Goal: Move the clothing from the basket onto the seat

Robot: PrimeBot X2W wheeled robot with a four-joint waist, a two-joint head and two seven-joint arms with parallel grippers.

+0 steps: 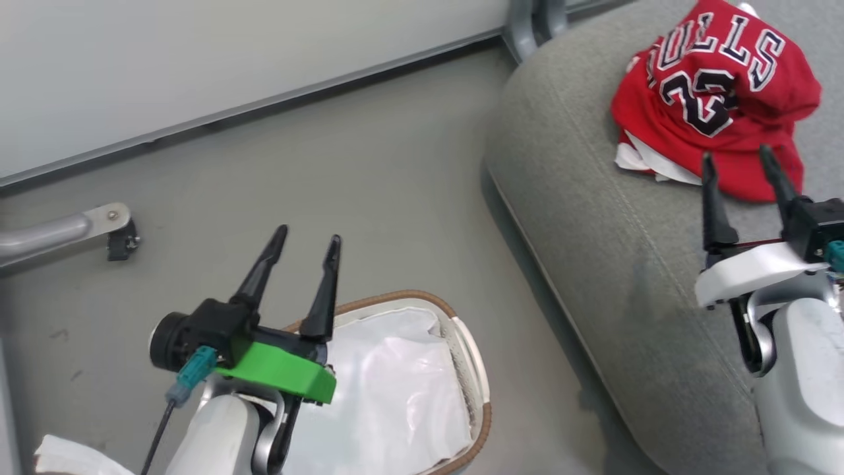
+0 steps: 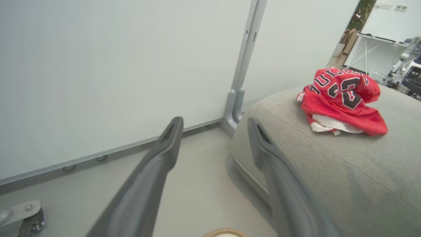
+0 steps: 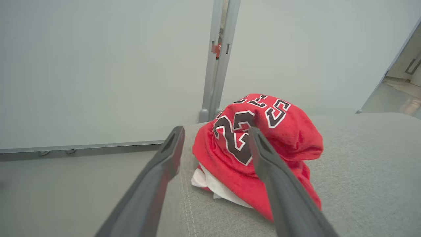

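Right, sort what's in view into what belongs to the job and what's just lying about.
Job:
- jersey, bunched on the seat
- seat
- basket

Lying about:
- white sheet in the basket
- wheeled metal leg on the floor
- grey post by the wall

The red jersey [image 1: 715, 86], lettered "BULLS 23" in black edged with white, lay crumpled in a heap on the seat [image 1: 593, 251], with white fabric [image 1: 649, 165] showing under its near edge. The seat was a broad grey woven cushion with a rounded edge and 1 seam line. The basket [image 1: 483, 396], white, perforated and brown-rimmed, stood on the floor [image 1: 395, 165] beside it, holding a white sheet [image 1: 395, 396].
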